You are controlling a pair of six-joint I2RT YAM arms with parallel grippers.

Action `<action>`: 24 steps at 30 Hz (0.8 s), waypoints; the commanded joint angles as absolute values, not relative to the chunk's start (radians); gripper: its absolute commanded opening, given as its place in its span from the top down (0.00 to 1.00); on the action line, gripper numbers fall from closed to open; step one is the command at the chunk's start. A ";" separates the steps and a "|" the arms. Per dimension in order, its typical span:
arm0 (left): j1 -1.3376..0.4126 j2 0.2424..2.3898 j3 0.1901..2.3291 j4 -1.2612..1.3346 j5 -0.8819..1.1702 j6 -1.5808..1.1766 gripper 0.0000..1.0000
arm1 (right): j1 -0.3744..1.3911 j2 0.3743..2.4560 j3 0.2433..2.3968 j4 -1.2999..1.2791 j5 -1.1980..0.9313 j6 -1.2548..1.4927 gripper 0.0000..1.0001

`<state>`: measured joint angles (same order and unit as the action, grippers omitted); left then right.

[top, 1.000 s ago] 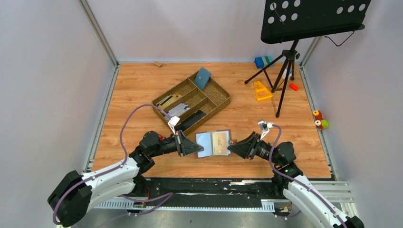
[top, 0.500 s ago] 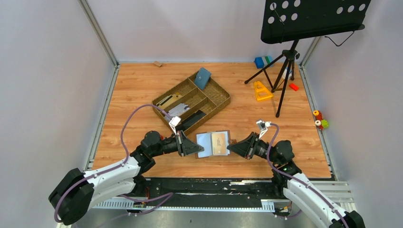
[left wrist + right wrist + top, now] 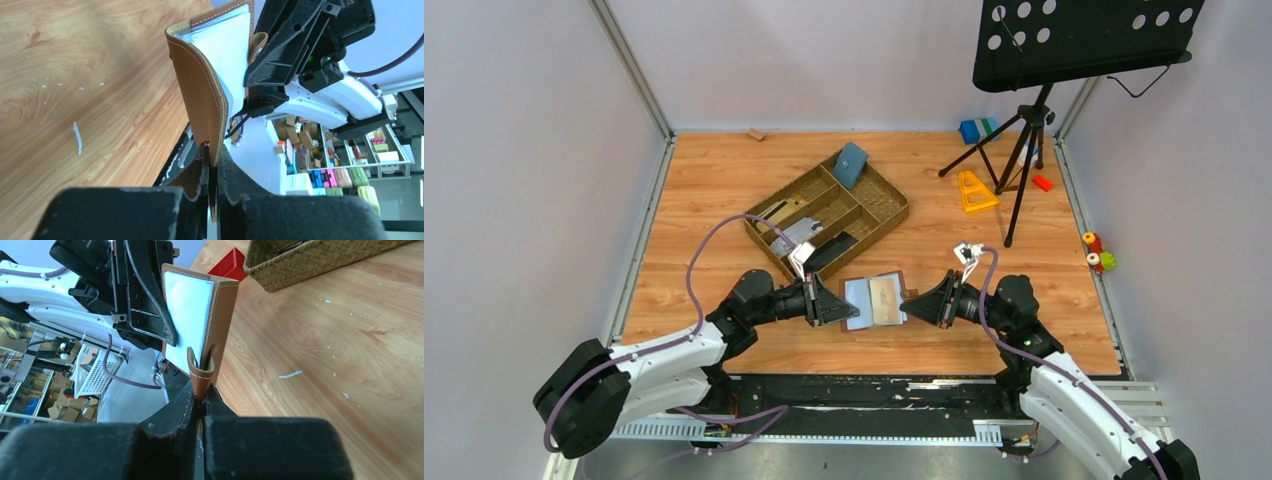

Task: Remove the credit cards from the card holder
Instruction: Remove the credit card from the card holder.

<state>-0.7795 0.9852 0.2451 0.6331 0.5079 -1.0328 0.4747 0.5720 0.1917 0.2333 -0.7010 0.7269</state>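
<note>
Top external view: card holder (image 3: 873, 301) spread open between the arms, over the near part of the table, just in front of the basket (image 3: 902, 213). Left gripper (image 3: 837, 308) clenched on its left edge; right gripper (image 3: 909, 304) clenched on the closing tab (image 3: 200, 371). Risk: both grips bite thin leather margins, so an outward pull may slip one free, letting the holder fold shut over its card (image 3: 885, 296).

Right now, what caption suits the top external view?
Left fingers and right fingers pinch opposite sides of the open card holder.
</note>
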 commanded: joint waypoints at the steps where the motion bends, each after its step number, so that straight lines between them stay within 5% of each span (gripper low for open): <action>1: -0.805 1.018 0.306 0.658 0.512 -0.986 1.00 | 0.489 0.600 0.251 0.250 -0.750 0.691 0.99; 24: -0.894 1.272 0.417 0.554 0.360 -0.849 1.00 | 0.529 0.699 0.369 -0.207 -0.496 0.501 1.00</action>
<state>-0.8745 1.2316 0.3573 0.5423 0.3920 -0.9142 0.5182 0.6670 0.3214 -0.1207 -0.5877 0.5594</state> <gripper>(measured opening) 0.075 0.048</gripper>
